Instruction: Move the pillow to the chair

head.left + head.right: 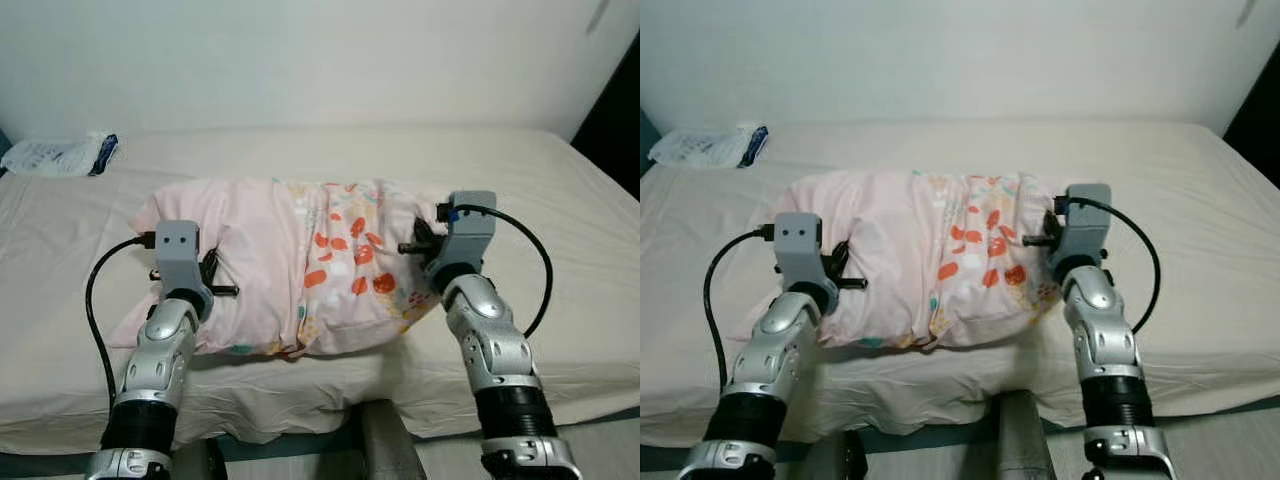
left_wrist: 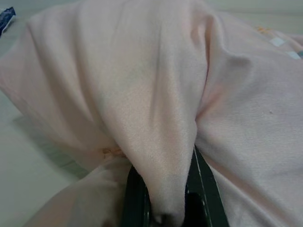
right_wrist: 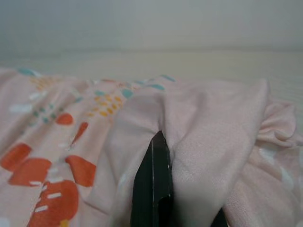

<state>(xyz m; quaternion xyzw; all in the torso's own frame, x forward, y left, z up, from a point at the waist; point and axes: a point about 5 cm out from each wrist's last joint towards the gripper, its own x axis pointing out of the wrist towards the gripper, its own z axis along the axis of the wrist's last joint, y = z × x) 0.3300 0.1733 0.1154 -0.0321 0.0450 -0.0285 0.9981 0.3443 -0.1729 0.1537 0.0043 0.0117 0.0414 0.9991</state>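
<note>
A: What's the layout?

B: A wide bed (image 1: 560,200) against a pale wall, and the pink pillow (image 1: 280,250) lies across its near edge, long axis running left to right in front of the robot.

A: And the arms?

B: One at each end. The left gripper (image 2: 165,198) pinches a ridge of pillowcase at the left end; the right gripper (image 3: 182,198) has a fold of cloth bunched between its fingers at the right end.

A: So which is nearer?

B: Neither, it looks evenly shared, so I'd judge a level lift

A: Anything else?

B: A small plastic packet (image 1: 60,155) in the far left corner
</note>
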